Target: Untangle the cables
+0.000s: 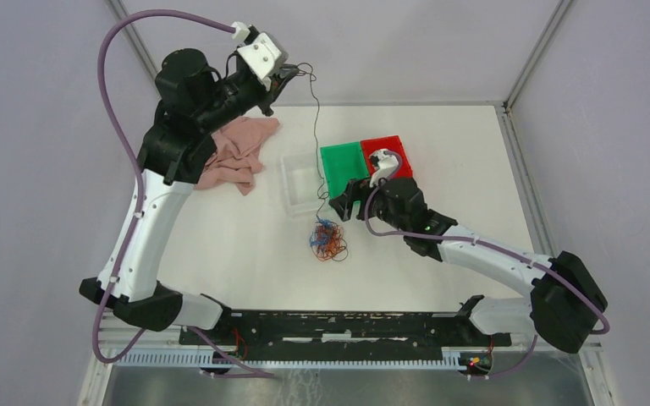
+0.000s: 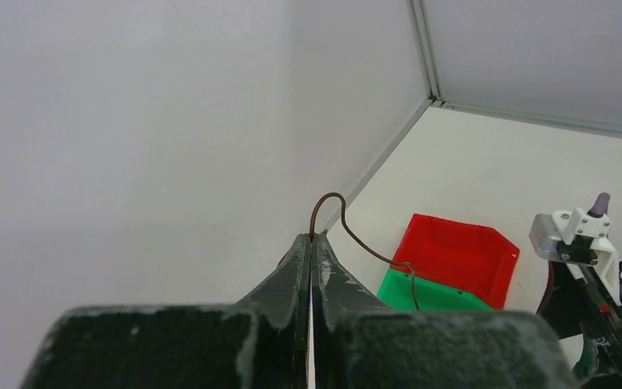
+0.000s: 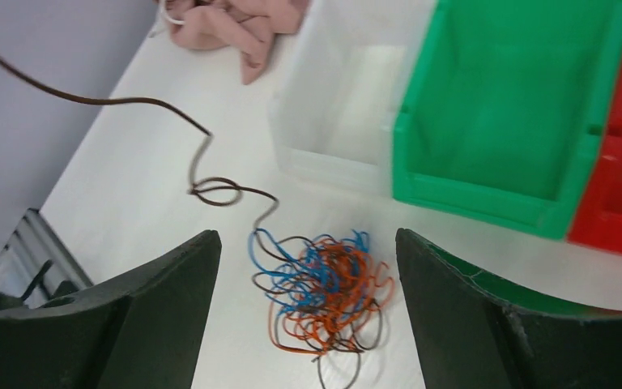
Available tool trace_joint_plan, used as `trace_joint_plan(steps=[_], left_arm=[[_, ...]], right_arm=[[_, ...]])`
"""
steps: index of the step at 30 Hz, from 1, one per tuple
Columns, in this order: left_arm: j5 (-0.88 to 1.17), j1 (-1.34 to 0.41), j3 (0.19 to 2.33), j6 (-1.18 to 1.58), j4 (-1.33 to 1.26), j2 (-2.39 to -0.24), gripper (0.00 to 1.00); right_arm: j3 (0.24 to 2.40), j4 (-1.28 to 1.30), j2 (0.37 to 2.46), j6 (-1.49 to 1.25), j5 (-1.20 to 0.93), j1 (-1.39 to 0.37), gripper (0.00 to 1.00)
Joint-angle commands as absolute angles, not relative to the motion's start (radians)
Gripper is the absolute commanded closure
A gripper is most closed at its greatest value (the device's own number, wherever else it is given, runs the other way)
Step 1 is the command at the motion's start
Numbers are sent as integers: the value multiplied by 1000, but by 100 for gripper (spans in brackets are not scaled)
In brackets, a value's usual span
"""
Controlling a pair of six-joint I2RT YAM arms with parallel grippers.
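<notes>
Orange, blue and dark cables (image 1: 328, 239) (image 3: 324, 296) lie in a small curly wad on the white table (image 1: 220, 245), near its middle. One brown wire (image 1: 316, 135) (image 3: 129, 101) runs out of the wad, makes a little loop, and goes up high into the air. The left gripper (image 1: 292, 74) (image 2: 311, 243) pinches the top end of it, both fingers pressed tight together, up by the back wall. The right gripper (image 1: 338, 207) (image 3: 306, 239) hangs low by the wad. Its fingers are spread wide and it holds nothing. In its own camera the wad shows between the two fingers. Just behind the wad sits a clear box (image 1: 292, 182). Next to the box is a green bin (image 1: 343, 159), and a red bin (image 1: 389, 148) touches the green one. A pink cloth (image 1: 241, 152) lies farther left, partly under the left arm.
</notes>
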State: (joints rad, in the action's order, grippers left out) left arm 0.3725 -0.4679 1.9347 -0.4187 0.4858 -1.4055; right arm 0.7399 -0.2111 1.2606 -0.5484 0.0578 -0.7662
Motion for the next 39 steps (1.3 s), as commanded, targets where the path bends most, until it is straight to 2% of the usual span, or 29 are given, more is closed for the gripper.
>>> trace_joint_plan(steps=[1, 11, 17, 22, 27, 31, 35, 39], left_arm=[[416, -477, 1966, -358, 497, -1379, 97], [414, -483, 2064, -351, 519, -1375, 97], [388, -482, 2129, -390, 509, -1360, 97], [299, -482, 2119, -404, 395, -1338, 97], [199, -482, 2124, -421, 276, -1342, 97], [234, -483, 2116, -417, 307, -1344, 97], [261, -483, 2019, -400, 327, -1322, 97], [240, -483, 1905, -429, 297, -1298, 97]], right_arm=[[837, -371, 1340, -529, -89, -819, 14], [898, -411, 1608, -597, 3, -907, 18], [800, -470, 1665, -652, 58, -918, 20], [698, -514, 1685, -685, 108, -929, 22], [640, -519, 1683, -690, 150, -940, 25], [610, -510, 1667, -694, 175, -944, 25], [602, -451, 1576, -688, 219, -945, 20], [654, -274, 1446, -668, 247, -945, 14]])
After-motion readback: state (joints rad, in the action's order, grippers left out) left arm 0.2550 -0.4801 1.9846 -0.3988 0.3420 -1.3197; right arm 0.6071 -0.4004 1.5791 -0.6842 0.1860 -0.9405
